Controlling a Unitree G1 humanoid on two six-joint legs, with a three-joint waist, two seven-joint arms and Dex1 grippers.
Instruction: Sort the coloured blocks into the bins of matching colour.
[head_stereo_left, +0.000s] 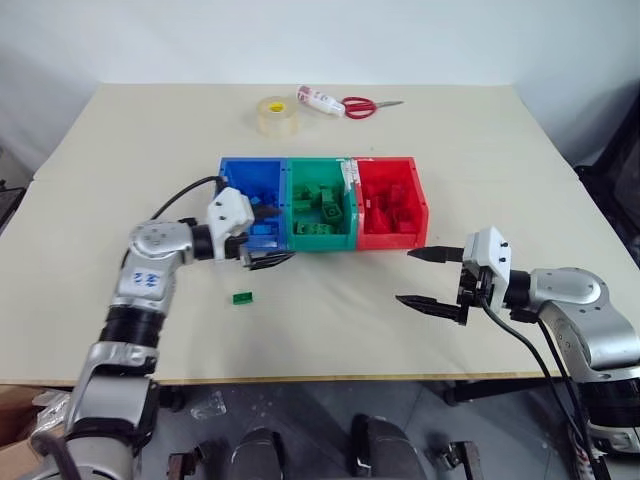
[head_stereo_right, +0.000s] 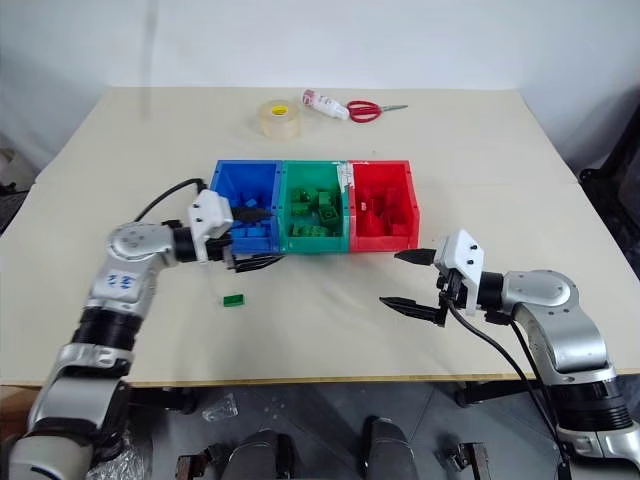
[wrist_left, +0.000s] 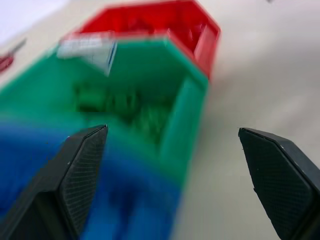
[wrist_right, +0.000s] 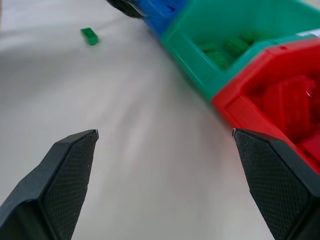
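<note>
On table just before blue bin (head_stereo_left: 240, 172), one green block (head_stereo_left: 241, 296) lies loose; L gripper (head_stereo_left: 264, 238) spread, empty, R gripper (head_stereo_left: 428, 277) likewise; risk: fingers nudge block away on approach.

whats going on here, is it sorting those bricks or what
A two-armed robot is sorting toy bricks by colour into three joined bins: blue bin, green bin, red bin. All three already hold bricks of their own colour. One small green brick is left on the table, in front of the blue bin. The left gripper is open and empty at the blue bin's front edge; the right gripper is open and empty in front of the red bin.
</note>
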